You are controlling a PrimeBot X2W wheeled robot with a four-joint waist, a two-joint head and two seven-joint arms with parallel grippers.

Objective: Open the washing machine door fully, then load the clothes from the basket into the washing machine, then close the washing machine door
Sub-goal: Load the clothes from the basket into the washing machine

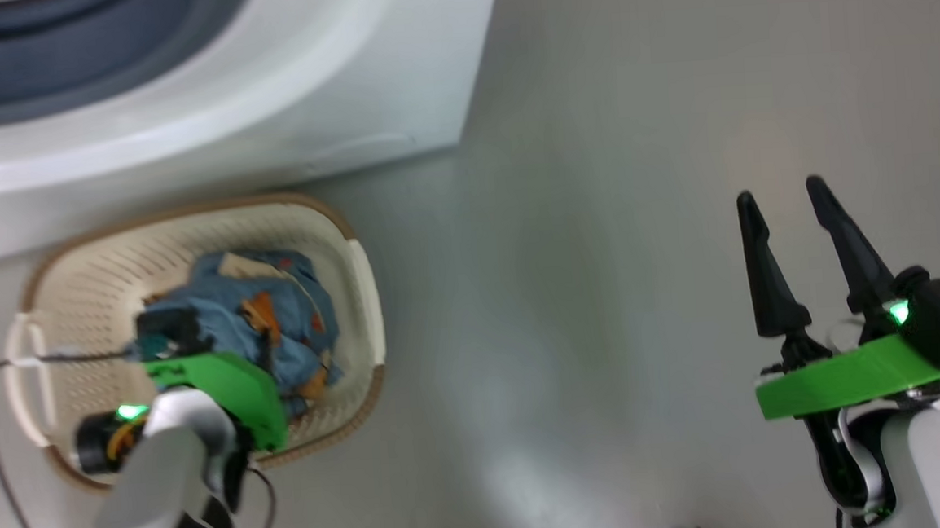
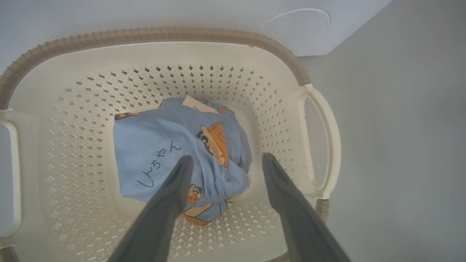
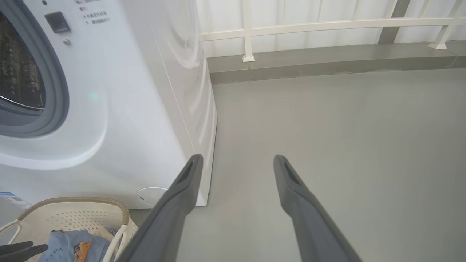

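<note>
We have the left gripper (image 2: pixel 226 160) spread wide, poised over the clothes (image 2: pixel 164 145), nothing pinched. The clothes sit bundled in the basket (image 2: pixel 145 34), just beside the washing machine (image 3: pixel 138 109). The right gripper (image 1: pixel 780 190) is spread too, empty, over the floor (image 3: pixel 327 145). We see the drum (image 3: pixel 18 72) exposed, so we judge the opening step done. Loading is not begun, closing is left.
</note>
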